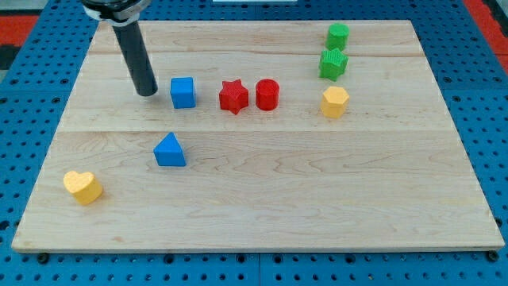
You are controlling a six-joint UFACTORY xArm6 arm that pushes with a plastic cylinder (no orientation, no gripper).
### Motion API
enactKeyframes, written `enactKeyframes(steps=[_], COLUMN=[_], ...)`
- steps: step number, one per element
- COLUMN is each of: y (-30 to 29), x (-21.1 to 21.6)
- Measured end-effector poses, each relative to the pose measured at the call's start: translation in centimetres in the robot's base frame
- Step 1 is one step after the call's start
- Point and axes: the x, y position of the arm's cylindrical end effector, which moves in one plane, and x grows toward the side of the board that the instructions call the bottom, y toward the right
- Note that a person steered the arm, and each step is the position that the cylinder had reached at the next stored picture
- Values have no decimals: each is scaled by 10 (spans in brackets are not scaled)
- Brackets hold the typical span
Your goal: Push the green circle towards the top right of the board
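1. Nearest the view's bottom, a yellow heart (82,187) is seen at the left of the wooden desk (317,199).
2. Above it, a blue triangle (169,150) is found.
3. Farther up, a row is formed by a blue cube (182,92), a red star (233,96), a red cylinder (267,94) and a yellow hexagon (335,102).
4. My tip (148,93) is placed just left of the blue cube; no end effector is fitted, so nothing is held.
5. A green star (333,64) is set above the hexagon.
6. The green circle (338,36) is located farthest, near the top right.
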Motion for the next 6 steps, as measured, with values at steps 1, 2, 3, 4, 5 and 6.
enactKeyframes(steps=[1, 2, 3, 4, 5, 6], y=[39, 71, 85, 105, 100, 115], x=[-2, 2, 12, 16, -12, -30])
